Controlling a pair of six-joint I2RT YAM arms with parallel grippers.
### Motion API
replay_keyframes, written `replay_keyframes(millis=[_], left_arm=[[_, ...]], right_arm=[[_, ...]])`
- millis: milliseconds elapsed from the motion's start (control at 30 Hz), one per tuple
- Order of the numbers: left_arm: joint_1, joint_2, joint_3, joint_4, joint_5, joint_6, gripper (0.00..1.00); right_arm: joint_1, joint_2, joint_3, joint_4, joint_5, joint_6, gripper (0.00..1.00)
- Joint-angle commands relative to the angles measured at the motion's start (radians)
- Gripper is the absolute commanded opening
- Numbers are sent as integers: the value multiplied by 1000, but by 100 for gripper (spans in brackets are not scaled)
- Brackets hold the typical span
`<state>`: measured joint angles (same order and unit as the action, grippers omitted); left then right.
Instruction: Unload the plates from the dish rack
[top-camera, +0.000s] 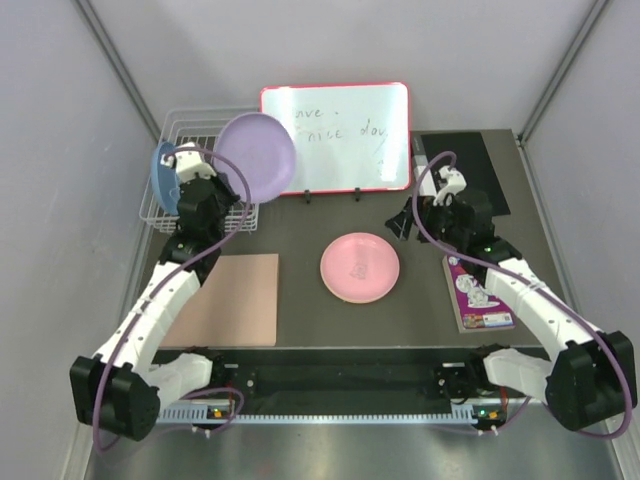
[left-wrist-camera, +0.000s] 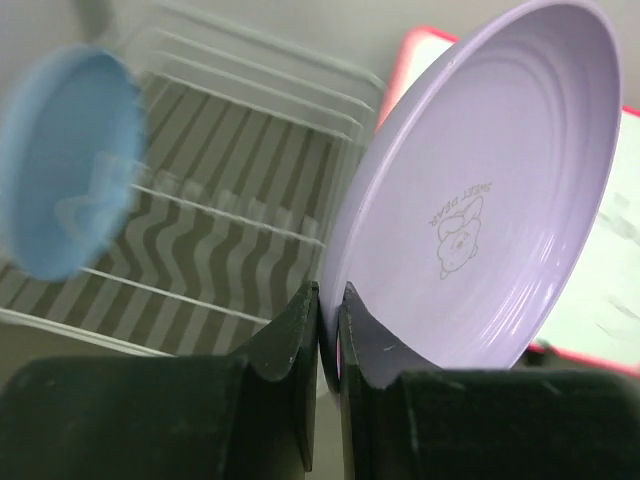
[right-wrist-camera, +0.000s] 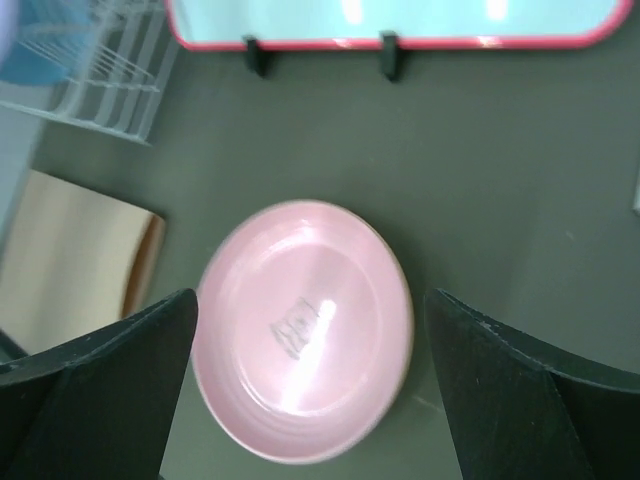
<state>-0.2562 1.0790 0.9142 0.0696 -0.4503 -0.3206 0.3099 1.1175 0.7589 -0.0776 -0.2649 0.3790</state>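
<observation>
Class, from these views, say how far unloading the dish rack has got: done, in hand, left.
Done: the pink plate lies flat on the table. In hand: the left gripper is shut on the lavender plate, held over the dish rack. Left: the blue plate stands in the rack. The right gripper is open.

- Dish rack sits far left on the tabletop, whiteboard just right of it.
- Racked plate stands in the rack's left side.
- Held plate is in my left hand, over the rack's right edge.
- Flat plate lies mid-tabletop, between mat and booklet.
</observation>
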Motion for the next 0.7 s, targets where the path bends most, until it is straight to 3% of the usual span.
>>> replay_keyframes(millis=[0, 100, 500, 667], left_arm=[[-80, 7, -58, -21, 275, -215, 0], [-132, 15, -101, 12, 335, -261, 0], [-285, 39, -179, 75, 331, -314, 0], [-331, 62, -176, 96, 334, -322, 0]], right_arm=[[1, 4, -21, 249, -131, 101, 93], [12, 36, -17, 318, -154, 123, 91], [81, 191, 22, 395, -145, 103, 87], [106, 245, 46, 398, -151, 89, 79]])
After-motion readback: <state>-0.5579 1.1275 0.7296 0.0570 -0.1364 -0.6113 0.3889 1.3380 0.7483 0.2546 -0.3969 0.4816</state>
